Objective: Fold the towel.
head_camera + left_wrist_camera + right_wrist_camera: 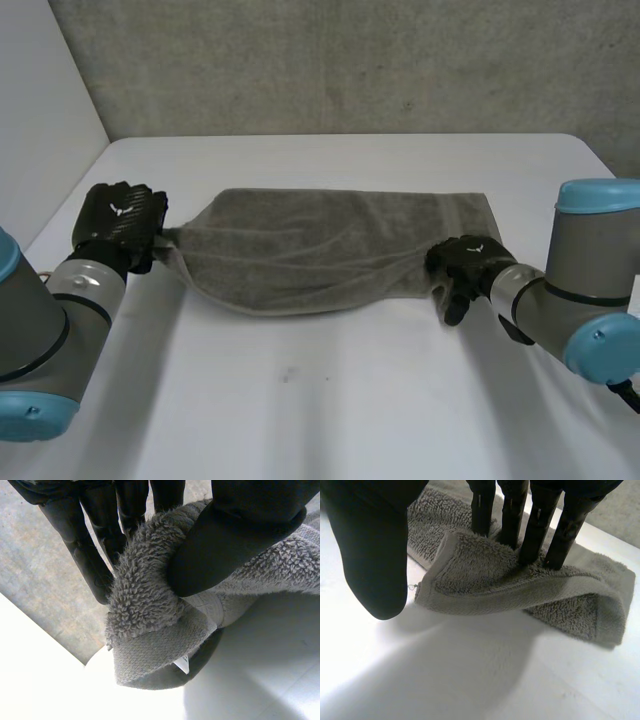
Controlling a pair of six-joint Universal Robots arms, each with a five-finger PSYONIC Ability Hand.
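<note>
One: Where is the towel (320,250)?

Two: On the white table (330,400), strung between the two hands, with its near edge sagging in the middle. One end is bunched at the left hand (120,222). The opposite near corner lies under the right hand (465,262).

One: What has the left hand got?

Two: Its thumb (235,535) is clamped down on a rolled corner of the towel, squeezing it against the fingers (82,555) behind. It looks a firm pinch, with the corner poking out just past the thumb tip.

One: And the right?

Two: Its fingers (535,535) are straight, tips pressed into a folded-over edge of the cloth. The thumb (370,545) hangs apart beside them, over bare table, touching nothing. So that hand rests on the towel without gripping it.

One: Which step is this, do you reckon?

Two: I'd judge it the first fold, and early in it. The near corners are being taken so that edge can be carried across to the far one.

One: What does the next move call for?

Two: The right thumb should close under the edge at its fingertips, so both ends are held alike. Then both hands would lift together, level, and carry the edge over. If one pinch is slack, the cloth may slip from the fingers and skew the fold.
</note>
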